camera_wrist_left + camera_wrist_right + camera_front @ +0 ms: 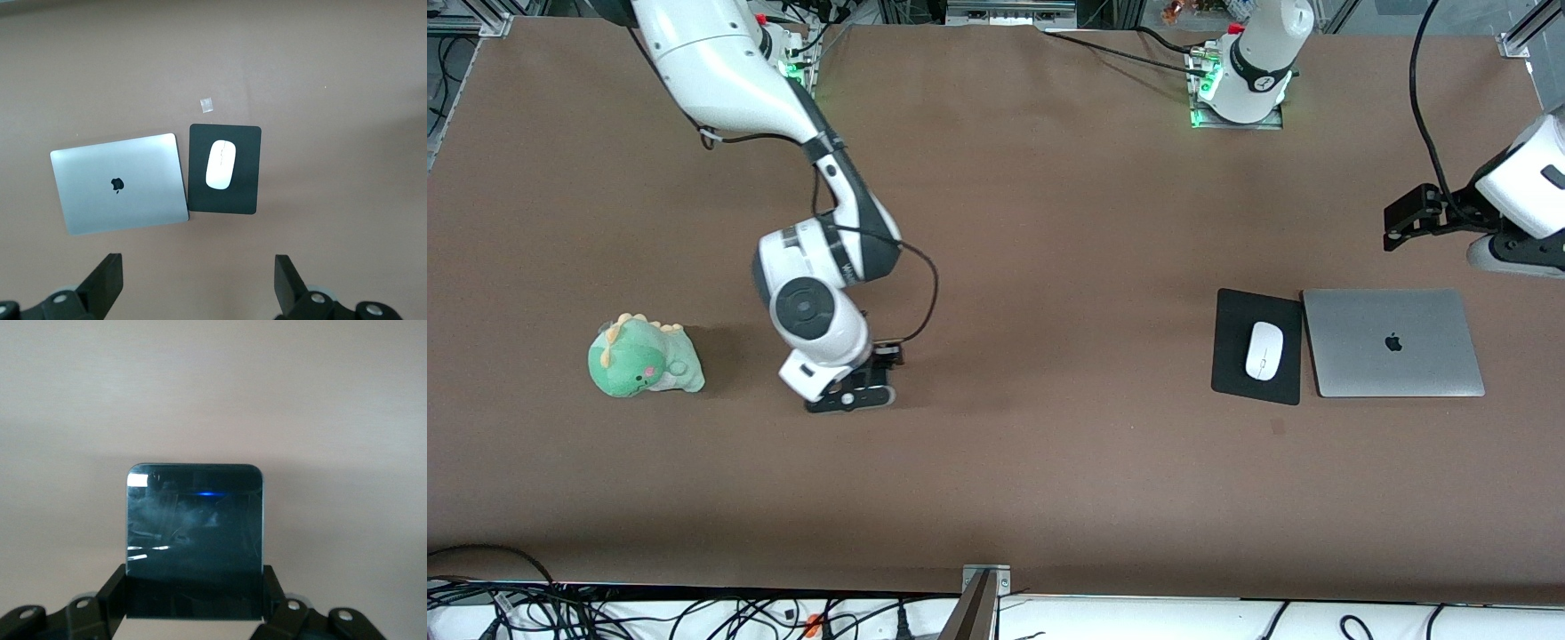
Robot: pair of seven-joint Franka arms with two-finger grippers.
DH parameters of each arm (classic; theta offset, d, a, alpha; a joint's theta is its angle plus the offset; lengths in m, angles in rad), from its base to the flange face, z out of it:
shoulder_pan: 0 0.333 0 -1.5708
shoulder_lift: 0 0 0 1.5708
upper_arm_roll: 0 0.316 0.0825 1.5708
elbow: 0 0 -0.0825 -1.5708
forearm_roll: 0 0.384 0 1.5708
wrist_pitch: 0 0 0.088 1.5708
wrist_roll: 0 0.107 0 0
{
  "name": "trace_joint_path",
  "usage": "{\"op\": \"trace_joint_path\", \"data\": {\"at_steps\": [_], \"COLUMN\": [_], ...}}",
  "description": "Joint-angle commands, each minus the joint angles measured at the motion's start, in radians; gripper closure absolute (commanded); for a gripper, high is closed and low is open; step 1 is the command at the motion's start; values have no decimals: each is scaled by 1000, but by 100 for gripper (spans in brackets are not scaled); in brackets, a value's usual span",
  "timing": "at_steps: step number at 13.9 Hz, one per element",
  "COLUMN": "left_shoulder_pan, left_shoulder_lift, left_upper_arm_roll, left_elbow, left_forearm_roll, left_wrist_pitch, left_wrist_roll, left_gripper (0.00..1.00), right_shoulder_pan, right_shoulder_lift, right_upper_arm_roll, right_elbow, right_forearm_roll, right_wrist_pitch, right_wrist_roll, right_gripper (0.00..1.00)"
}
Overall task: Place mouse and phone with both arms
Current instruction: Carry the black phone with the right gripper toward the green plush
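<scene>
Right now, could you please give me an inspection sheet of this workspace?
Surface: brown table, one small pale scrap near the pad.
Mouse: lies on the black pad, beside the closed laptop, toward the left arm's end.
Phone: between the right gripper's fingers, low over the table.
Clutter: green plush dinosaur toward the right arm's end.
Left gripper: open, up in the air above the laptop and pad, holding nothing.
Right gripper: shut on the phone, beside the plush.
Cables: black leads along both arms; a tangle below the table's near edge.
Surroundings: metal framing and arm bases along the table's top edge.
</scene>
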Motion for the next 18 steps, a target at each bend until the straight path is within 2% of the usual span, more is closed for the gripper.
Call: {"op": "trace_joint_path", "data": {"at_steps": [1, 2, 3, 5, 8, 11, 18], "left_shoulder_pan": [-72, -80, -71, -46, -28, -14, 12], "left_shoulder_lift": [-123, -160, -172, -176, -174, -174, -200], "left_upper_arm_roll": [113, 124, 120, 58, 55, 50, 49], "left_elbow": [-175, -246, -269, -279, -280, -274, -276], "left_forearm_roll": [-18, -21, -26, -7, 1, -6, -15], "left_wrist_pitch": [123, 213, 253, 245, 185, 138, 119], "left_wrist_roll": [-18, -18, -14, -20, -17, -6, -5], "left_gripper": [0, 0, 0, 0, 0, 0, 0], "right_shoulder_pan": [-75, -100, -120, -151, -162, -162, -162], "right_shoulder_lift": [-91, -118, -142, -205, -280, -290, -290], "right_upper_arm_roll": [15, 13, 9, -1, -20, -22, -22], "right_elbow": [-74, -114, -163, -298, -527, -657, -779], "right_forearm_roll": [13, 13, 13, 15, 15, 16, 15], "right_wrist_pitch": [-47, -39, -26, 84, 318, 497, 685], "right_wrist_roll": [-66, -81, -99, -133, -152, -152, -159], "right_gripper": [91, 91, 91, 91, 91, 91, 91]}}
